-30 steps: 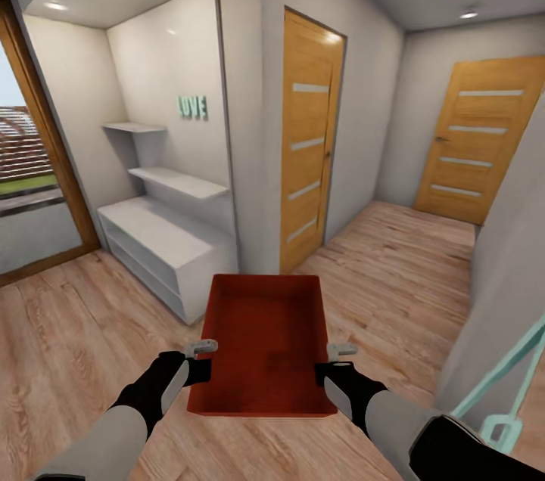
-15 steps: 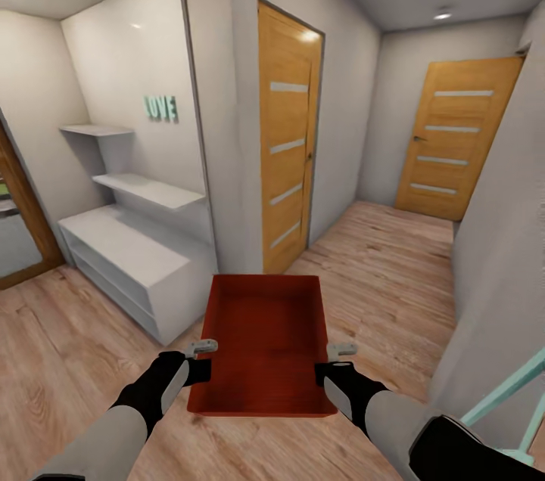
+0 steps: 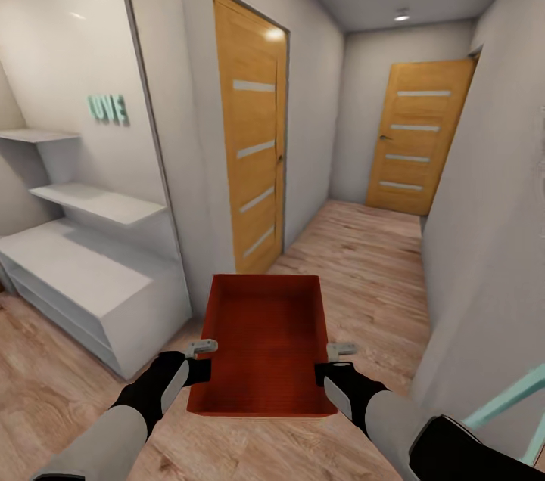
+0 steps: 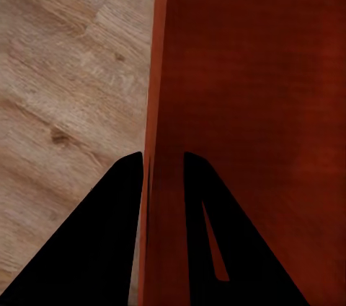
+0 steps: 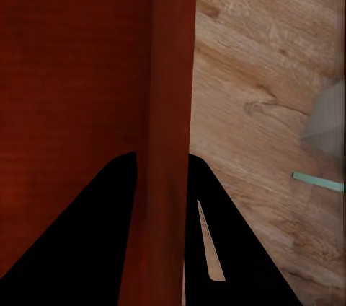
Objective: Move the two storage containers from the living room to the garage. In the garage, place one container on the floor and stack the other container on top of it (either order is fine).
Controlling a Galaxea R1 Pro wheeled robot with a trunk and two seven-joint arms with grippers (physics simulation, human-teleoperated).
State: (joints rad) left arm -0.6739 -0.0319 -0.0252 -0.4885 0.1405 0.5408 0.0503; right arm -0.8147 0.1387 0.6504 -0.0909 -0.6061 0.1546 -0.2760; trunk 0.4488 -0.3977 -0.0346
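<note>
1 storage container [image 3: 265,349] carried between us, long axis pointing ahead | left gripper [image 3: 203,349] pinches its left wall | right gripper [image 3: 341,349] pinches its right wall

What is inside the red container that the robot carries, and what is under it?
The storage container is empty; its bare red bottom shows. The left gripper and right gripper each clamp a side wall. Under it lies the wood-plank floor; the part directly below is hidden.

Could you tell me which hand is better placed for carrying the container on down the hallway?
Neither alone: the left hand clamps the storage container's left wall, the right hand its right wall, so both should hold.
</note>
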